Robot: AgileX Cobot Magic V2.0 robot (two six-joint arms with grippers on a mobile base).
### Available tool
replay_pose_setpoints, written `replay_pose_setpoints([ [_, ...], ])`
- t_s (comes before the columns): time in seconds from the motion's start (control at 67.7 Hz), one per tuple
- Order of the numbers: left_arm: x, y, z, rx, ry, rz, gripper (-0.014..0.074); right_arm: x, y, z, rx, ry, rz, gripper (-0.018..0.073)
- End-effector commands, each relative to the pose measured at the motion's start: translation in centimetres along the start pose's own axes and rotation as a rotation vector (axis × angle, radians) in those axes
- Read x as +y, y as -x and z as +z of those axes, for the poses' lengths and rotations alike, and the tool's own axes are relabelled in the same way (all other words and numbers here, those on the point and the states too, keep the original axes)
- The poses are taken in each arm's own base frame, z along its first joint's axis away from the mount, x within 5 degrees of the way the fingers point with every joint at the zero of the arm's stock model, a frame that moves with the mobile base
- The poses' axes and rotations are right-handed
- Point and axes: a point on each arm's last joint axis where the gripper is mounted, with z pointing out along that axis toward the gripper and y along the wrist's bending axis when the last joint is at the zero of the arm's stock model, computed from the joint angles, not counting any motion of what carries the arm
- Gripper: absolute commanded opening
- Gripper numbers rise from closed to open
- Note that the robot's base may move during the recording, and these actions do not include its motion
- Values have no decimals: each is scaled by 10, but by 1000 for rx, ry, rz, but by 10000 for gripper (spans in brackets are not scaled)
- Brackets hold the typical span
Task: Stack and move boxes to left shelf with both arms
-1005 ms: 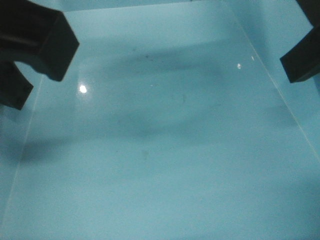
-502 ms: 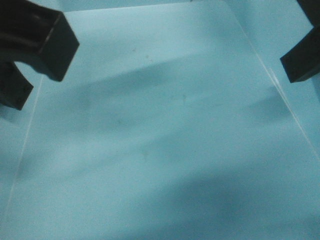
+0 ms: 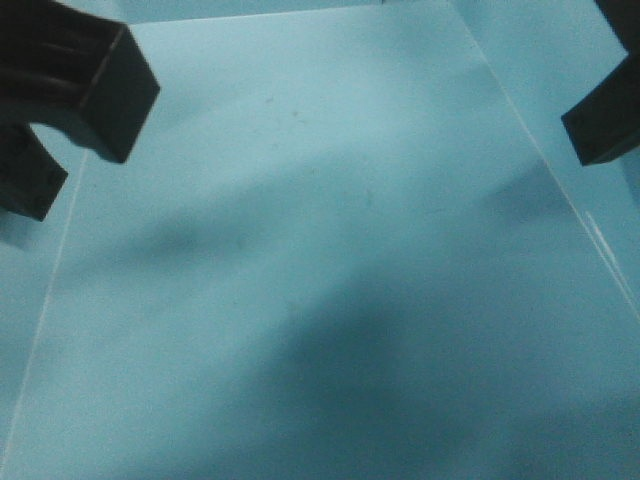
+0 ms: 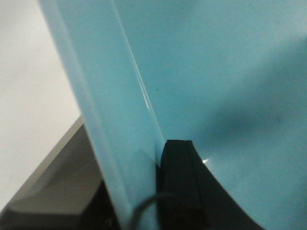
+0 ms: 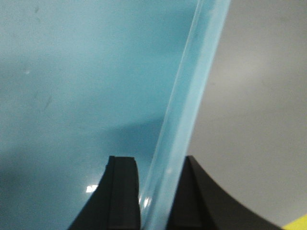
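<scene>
Item: sky-blue box (image 3: 320, 250), which we hold aloft by opposite side walls, left gripper (image 4: 144, 191) and right gripper (image 5: 158, 187) each pinching one thin wall; risk, we judge: uneven arm travel twists it loose.

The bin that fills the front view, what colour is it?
Light sky blue; the bin shows it best in the exterior front-facing view.
</scene>
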Motion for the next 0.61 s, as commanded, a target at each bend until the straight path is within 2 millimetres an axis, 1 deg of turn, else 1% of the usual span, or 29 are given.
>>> replay_pose_setpoints([
  [0.0,-7,18,-12,-153,-105,76,-3,12,27,-14,-210,153,-79,37],
  [0.591,-7,18,-12,-153,-105,76,-3,12,27,-14,-210,153,-79,37],
])
